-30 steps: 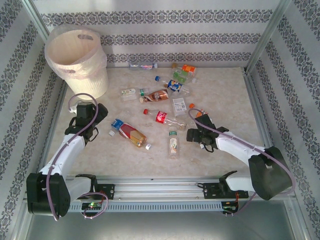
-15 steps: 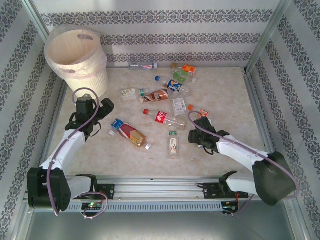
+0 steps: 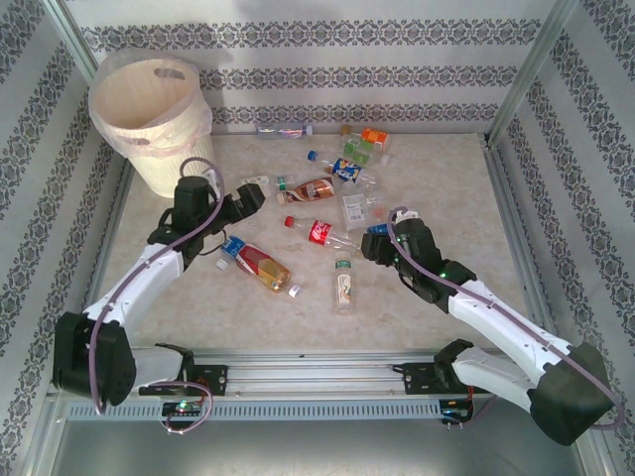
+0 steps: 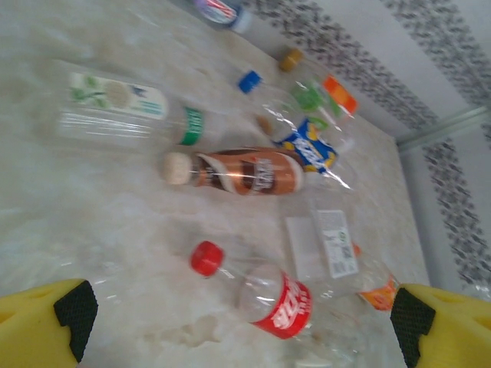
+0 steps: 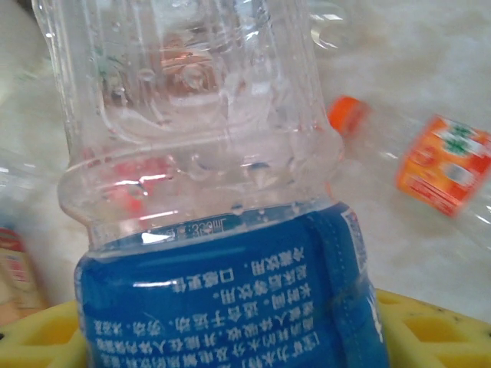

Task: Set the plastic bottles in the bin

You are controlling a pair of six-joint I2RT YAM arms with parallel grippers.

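1. The right pincer [image 5: 230, 337] holds the blue-label bottle [image 5: 215, 291]. Its yellow fingers [image 5: 437, 337] press on both sides of the label. I think it grabs the fat part because that part is easy to squeeze and will not slip.
2. This bottle is up off the table [image 3: 446, 188] now.
3. Just behind it lies an orange-label bottle [image 5: 445, 165] with an orange cap [image 5: 347, 115]. It lies flat, waiting for its turn.
4. The left pincer [image 4: 242, 310] is wide open and holds nothing. I think it is that wide so a bottle can fit between its fingers.
5. Right in front of it lies the red-cap bottle [image 4: 261, 295], on its side. A bit farther lie the brown-label bottle [image 4: 245, 172] and the green-cap bottle [image 4: 115, 107]. The left pincer points at them, so one of them may be its pick.
6. The other plastic bottles [image 3: 347, 169] lie spread out across the table.
7. The bin [image 3: 169, 159] stands in the far left corner, nearer the left pincer and well apart from the right pincer. Its mouth is open at the top, so bottles can drop in.
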